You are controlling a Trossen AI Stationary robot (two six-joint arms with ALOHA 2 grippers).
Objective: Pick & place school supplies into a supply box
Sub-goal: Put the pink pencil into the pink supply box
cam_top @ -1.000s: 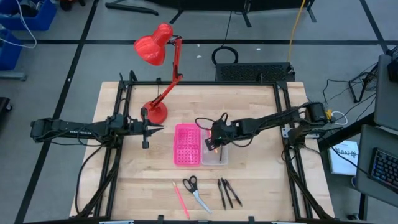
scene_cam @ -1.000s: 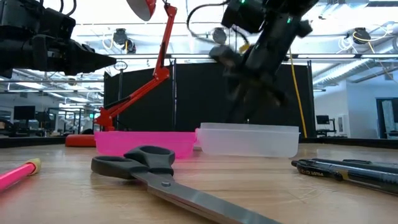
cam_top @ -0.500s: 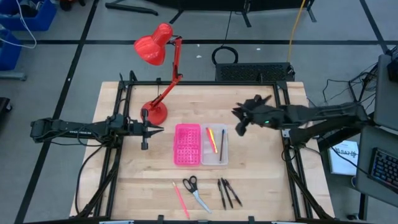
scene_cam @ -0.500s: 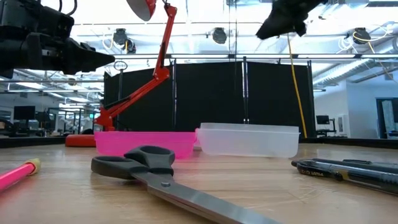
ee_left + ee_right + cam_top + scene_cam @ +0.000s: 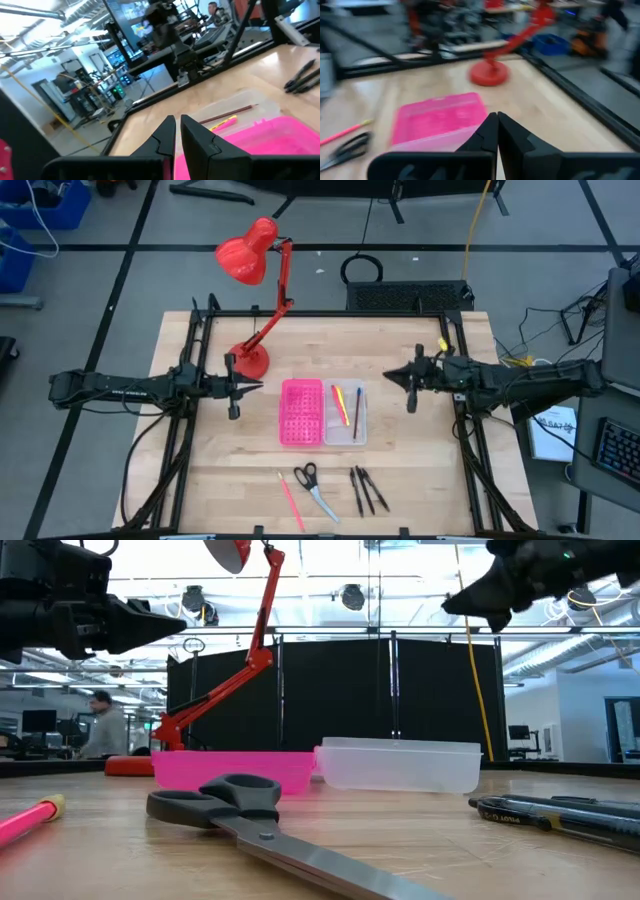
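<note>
The supply box lies open in the table's middle: a pink half (image 5: 301, 412) joined to a clear tray half (image 5: 346, 417). Three things, one yellow, one pink and one dark (image 5: 355, 408), lie inside the clear tray. Near the front edge a pink pencil (image 5: 291, 500), black-handled scissors (image 5: 313, 486) and three dark pens (image 5: 367, 490) lie flat on the wood. My right gripper (image 5: 390, 377) hovers shut above the table, right of the box. My left gripper (image 5: 258, 387) hovers shut to the box's left, holding nothing.
A red desk lamp stands on its base (image 5: 250, 363) at the far left of the box, its head (image 5: 245, 258) reaching past the table's far edge. Black frame rails (image 5: 190, 430) run along the table's sides. A person (image 5: 100, 725) shows far behind in the low view.
My right gripper has risen from over the clear tray and drawn back toward the table's right edge, levelling out. The three things that it partly covered now show lying in the tray. My left arm has kept still.
</note>
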